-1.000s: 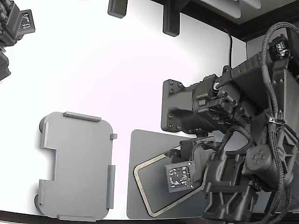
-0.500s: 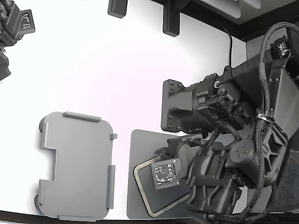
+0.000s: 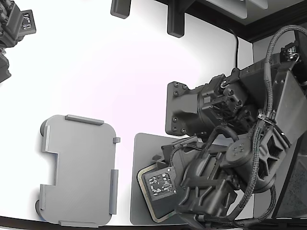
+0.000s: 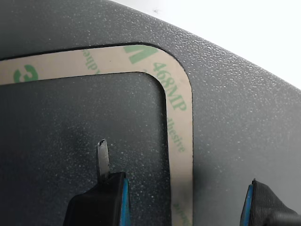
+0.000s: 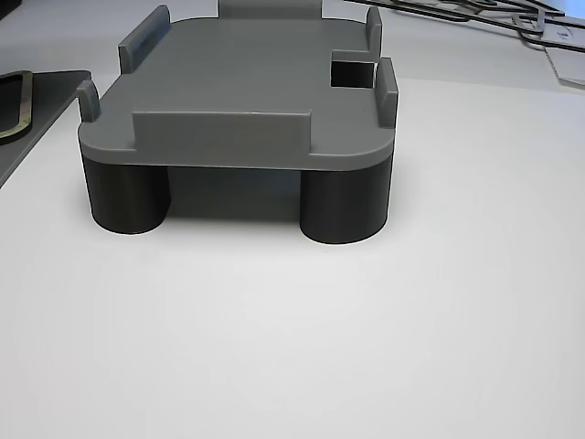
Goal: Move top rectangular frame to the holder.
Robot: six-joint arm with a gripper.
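The top rectangular frame lies flat on a dark grey mat at the near right part of the white bench in the exterior view. Only its left edge with the corners at both ends and a part of its near edge show there; the rest is hidden under the black arm. In the wrist view the frame is a beige band with a rounded corner and faint green printed letters, and the grainy mat shows both inside and outside the band.

The gripper hangs low over this corner of the frame. Its fingers stand apart, one over the mat inside the band and the other over the mat outside it, so that the band passes between them. They hold nothing. A thin metal blade stands up from the inner finger. I cannot tell if any finger touches the mat or the frame.

The holder stands on the bench at the exterior view's left, well apart from the frame and just beside the mat's left edge. It is a light grey plate with raised tabs and a notch in its side. In the other view the holder rests on round dark feet, and its top carries nothing.
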